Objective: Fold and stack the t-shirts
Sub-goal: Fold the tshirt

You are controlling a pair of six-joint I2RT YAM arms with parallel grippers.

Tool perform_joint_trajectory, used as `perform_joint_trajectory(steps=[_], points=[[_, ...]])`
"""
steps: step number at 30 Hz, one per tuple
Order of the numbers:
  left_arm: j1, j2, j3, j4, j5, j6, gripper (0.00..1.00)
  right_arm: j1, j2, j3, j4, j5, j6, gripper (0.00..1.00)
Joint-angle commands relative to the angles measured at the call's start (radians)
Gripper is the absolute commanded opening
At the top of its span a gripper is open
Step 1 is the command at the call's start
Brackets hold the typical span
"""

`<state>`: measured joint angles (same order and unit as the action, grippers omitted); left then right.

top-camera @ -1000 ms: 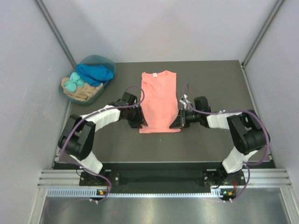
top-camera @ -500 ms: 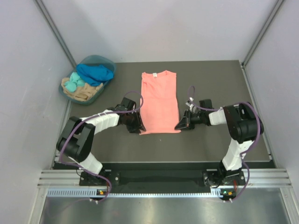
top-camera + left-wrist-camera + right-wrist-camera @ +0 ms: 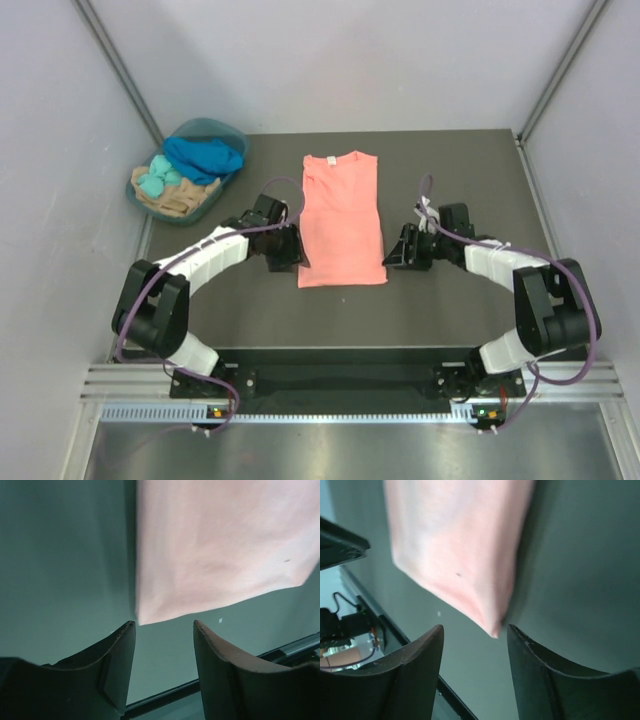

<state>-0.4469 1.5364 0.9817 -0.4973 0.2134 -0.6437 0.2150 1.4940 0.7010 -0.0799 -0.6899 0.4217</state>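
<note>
A salmon-pink t-shirt (image 3: 342, 215) lies flat in the middle of the dark table, folded into a long narrow strip with its neck at the far end. My left gripper (image 3: 292, 255) sits just off the shirt's near left corner, jaws open, nothing between them. In the left wrist view that t-shirt (image 3: 220, 545) corner lies just beyond the left gripper (image 3: 164, 625). My right gripper (image 3: 398, 255) is beside the near right corner, also open and empty. The right wrist view shows the t-shirt (image 3: 455, 545) corner pointing at the gap of the right gripper (image 3: 475, 630).
A teal basket (image 3: 232, 135) stands at the table's far left with a blue garment (image 3: 205, 155), a teal one (image 3: 155, 180) and a beige one (image 3: 175, 198) piled in it. Grey walls close in both sides and the back.
Both grippers have let go of the shirt's near corners and backed off outward. The right jaws went from shut to open; the left jaws spread wider. The shirt's near hem now lies flat.
</note>
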Motion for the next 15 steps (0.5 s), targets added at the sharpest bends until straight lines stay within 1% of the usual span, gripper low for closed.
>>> perform_joint_trajectory(steps=[1, 3, 6, 12, 15], points=[[0.008, 0.010, -0.069, 0.015, 0.040, 0.018, 0.55, 0.006, -0.017, 0.000, -0.124, 0.154, -0.018, 0.56], [0.011, 0.014, -0.104, 0.040, 0.034, 0.012, 0.56, 0.023, -0.012, -0.012, -0.110, 0.161, -0.006, 0.59], [0.019, 0.045, -0.130, 0.046, 0.024, 0.010, 0.56, 0.044, 0.000, -0.032, -0.084, 0.165, 0.009, 0.59], [0.027, 0.091, -0.156, 0.062, 0.001, 0.004, 0.55, 0.046, 0.046, -0.072, 0.005, 0.161, 0.046, 0.53], [0.031, 0.100, -0.166, 0.068, -0.009, 0.006, 0.53, 0.053, 0.058, -0.086, 0.037, 0.156, 0.066, 0.50]])
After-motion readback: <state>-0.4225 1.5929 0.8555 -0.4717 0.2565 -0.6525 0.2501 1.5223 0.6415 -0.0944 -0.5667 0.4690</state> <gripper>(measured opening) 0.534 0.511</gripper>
